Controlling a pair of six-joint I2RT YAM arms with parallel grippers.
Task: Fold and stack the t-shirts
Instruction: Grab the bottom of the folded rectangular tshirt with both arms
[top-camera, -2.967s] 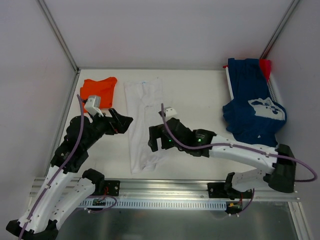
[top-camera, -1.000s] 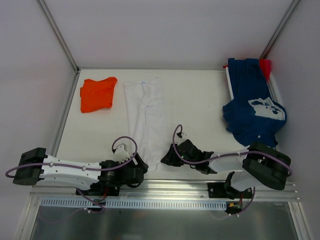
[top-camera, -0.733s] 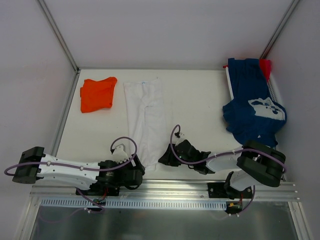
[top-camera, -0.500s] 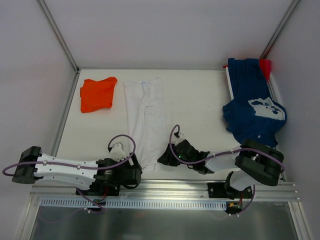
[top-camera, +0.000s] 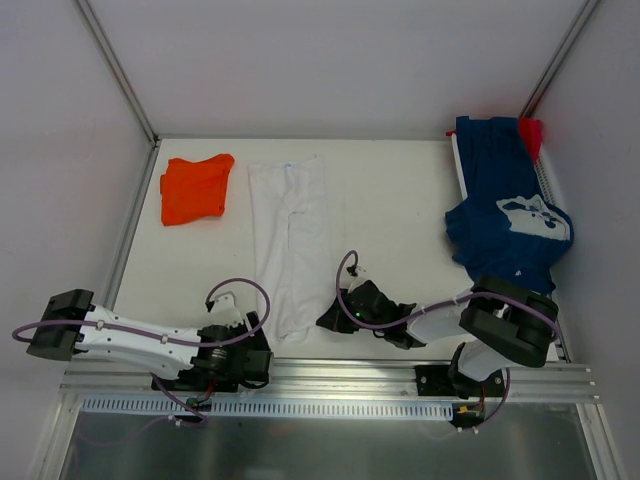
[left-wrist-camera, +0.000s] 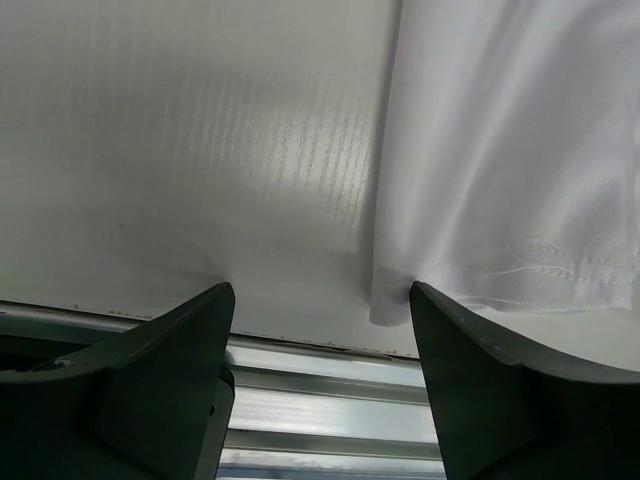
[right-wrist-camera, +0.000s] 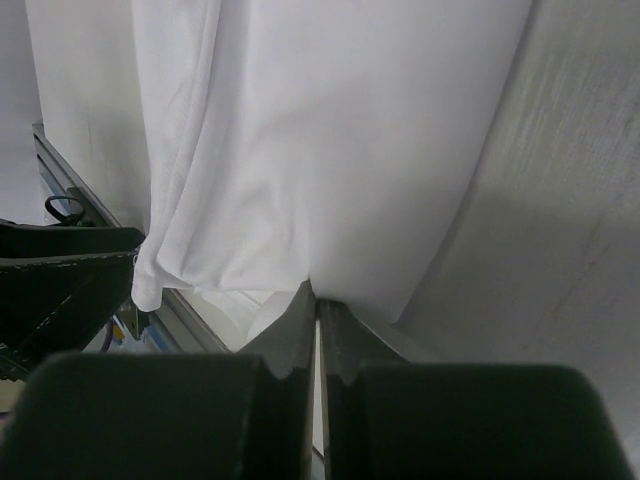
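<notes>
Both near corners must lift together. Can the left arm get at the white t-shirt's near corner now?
Probably yes: the left gripper stands open, with the corner of the white t-shirt between its fingers and nothing covering it.

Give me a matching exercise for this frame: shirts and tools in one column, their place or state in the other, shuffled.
1. orange shirt
2. navy shirt
3. left tool
4. right tool

A. shut on the white shirt's near edge
B. far left of the table
C. open, by the white shirt's near left corner
D. far right of the table

Pairs: 1-B, 2-D, 3-C, 4-A.
</notes>
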